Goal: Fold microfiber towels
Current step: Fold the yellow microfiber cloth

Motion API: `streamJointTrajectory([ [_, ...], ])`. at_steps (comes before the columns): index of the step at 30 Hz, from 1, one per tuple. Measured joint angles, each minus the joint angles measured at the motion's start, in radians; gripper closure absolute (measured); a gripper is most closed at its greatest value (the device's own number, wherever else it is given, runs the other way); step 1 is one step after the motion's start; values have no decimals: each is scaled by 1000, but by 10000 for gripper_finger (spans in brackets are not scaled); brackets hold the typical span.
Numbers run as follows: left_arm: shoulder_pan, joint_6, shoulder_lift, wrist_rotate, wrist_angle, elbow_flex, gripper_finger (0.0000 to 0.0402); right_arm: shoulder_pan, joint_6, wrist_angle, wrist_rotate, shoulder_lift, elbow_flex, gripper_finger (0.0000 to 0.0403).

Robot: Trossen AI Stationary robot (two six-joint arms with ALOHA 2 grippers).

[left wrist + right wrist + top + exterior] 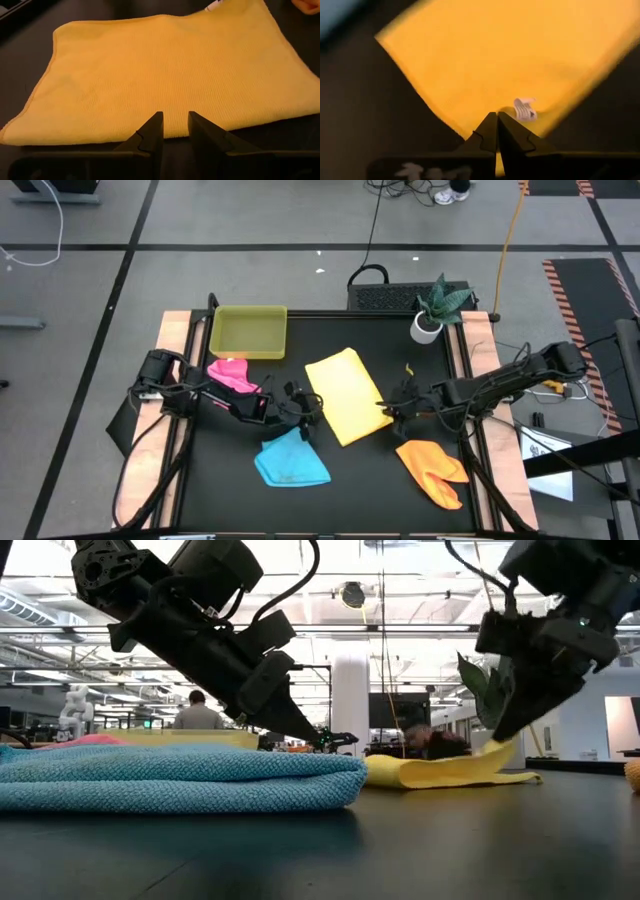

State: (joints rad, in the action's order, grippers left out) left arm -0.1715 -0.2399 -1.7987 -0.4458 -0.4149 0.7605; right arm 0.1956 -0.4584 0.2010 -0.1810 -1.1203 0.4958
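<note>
The yellow towel lies as a flat oblong in the middle of the black table. My left gripper stands over its left edge with a narrow gap between its fingers. My right gripper is shut on the towel's near right corner. The sky blue towel lies bunched near the front, the pink one at the left beside my left arm, and the orange one at the near right. My left gripper points slanting down from the table's left, its fingertips over the towel just inside the edge; I cannot tell whether they touch the cloth. My right gripper pinches the yellow towel's corner between its shut fingers, beside a small white label. It comes slanting down from the table's right. The corner is raised off the table while the rest of the towel lies flat.
A yellow-green tray stands at the far left of the table. A potted plant stands at the far right corner. Bare black table shows in front of the yellow towel, between the blue and orange ones.
</note>
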Motion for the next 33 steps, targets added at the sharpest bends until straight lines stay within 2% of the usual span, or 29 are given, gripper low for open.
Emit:
streamJointTrajectory([
  [6, 0, 2, 0, 0, 0, 0, 309, 39, 290, -269, -1, 10, 4, 402],
  [8, 0, 2, 0, 0, 0, 0, 309, 61, 398, -298, -2, 11, 5, 402],
  [10, 0, 2, 0, 0, 0, 0, 309, 80, 477, -256, -2, 11, 5, 402],
  [12, -1, 2, 0, 0, 0, 0, 309, 91, 494, -168, -21, 11, 5, 402],
  [17, -1, 1, 0, 0, 1, 0, 309, 107, 390, 49, -203, 10, 4, 403],
  [19, -1, 1, 0, 0, 2, 0, 309, 107, 348, 78, -211, 10, 4, 403],
  [28, -1, 0, 0, 0, 2, 0, 309, 108, 364, 61, -185, 10, 4, 403],
  [33, -1, 0, 0, 0, 2, 0, 309, 108, 529, -171, -214, 10, 4, 403],
])
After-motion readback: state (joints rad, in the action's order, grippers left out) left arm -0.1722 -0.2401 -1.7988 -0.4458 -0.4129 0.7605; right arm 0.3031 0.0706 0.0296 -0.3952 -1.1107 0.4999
